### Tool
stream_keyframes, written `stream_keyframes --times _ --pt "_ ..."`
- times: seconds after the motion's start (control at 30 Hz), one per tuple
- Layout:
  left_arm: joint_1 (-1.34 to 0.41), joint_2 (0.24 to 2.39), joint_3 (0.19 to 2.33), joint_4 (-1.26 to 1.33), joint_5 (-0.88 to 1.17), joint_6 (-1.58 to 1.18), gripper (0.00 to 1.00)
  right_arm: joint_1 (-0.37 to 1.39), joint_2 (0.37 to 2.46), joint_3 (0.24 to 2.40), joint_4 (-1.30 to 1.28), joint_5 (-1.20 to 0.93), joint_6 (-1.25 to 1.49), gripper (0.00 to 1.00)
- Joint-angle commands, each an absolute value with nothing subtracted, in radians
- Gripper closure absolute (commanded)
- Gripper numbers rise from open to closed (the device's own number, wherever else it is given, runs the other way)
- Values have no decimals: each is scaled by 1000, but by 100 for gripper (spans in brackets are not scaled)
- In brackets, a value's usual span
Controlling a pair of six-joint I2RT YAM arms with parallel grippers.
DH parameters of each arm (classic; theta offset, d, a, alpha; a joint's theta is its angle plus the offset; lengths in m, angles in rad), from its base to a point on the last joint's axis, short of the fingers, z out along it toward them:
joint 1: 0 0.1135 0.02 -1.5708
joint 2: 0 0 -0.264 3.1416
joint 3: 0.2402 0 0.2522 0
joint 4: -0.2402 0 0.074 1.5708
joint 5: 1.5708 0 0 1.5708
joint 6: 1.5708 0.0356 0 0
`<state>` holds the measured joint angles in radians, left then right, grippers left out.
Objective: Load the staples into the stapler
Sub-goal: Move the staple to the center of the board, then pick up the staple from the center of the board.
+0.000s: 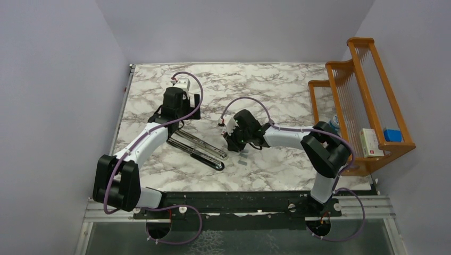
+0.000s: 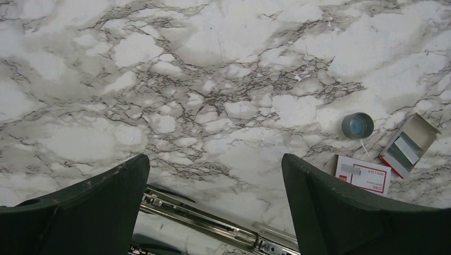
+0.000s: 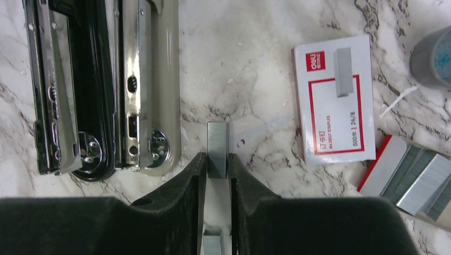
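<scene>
The stapler [image 3: 101,90] lies opened out flat, its chrome rails side by side; in the top view it is the stapler [image 1: 197,149] at mid-table. A short grey strip of staples [image 3: 217,143] lies on the marble between the tips of my right gripper [image 3: 217,159], whose jaws stand narrowly apart with a hairline gap on each side. A second strip [image 3: 211,245] lies further back between the fingers. More strips sit in the red-edged tray [image 3: 425,183]. My left gripper [image 2: 215,156] is wide open and holds nothing, high above the table behind the stapler.
The white-and-red box sleeve [image 3: 332,101] lies right of the strip, with a small blue-grey cylinder [image 3: 433,53] beyond it. A wooden rack [image 1: 361,106] holding small boxes stands at the table's right edge. Another loose strip [image 1: 243,162] lies near the front.
</scene>
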<state>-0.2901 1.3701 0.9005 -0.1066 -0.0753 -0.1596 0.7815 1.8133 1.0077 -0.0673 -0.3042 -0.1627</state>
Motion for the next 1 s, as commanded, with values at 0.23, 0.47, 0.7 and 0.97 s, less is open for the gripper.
stream_keyframes --times 0.23,0.47,0.7,0.97 --pt "-269 1307 890 -79 -143 -167 2 797 1844 915 130 -224 -183 63" --pt "-268 1321 890 -80 -132 -165 2 797 1796 825 202 -189 -202 60" --pt "-265 1328 890 -75 -120 -165 2 797 1779 753 258 -196 -164 70" --pt "-266 1332 891 -76 -118 -166 2 796 1786 730 290 -145 -105 78"
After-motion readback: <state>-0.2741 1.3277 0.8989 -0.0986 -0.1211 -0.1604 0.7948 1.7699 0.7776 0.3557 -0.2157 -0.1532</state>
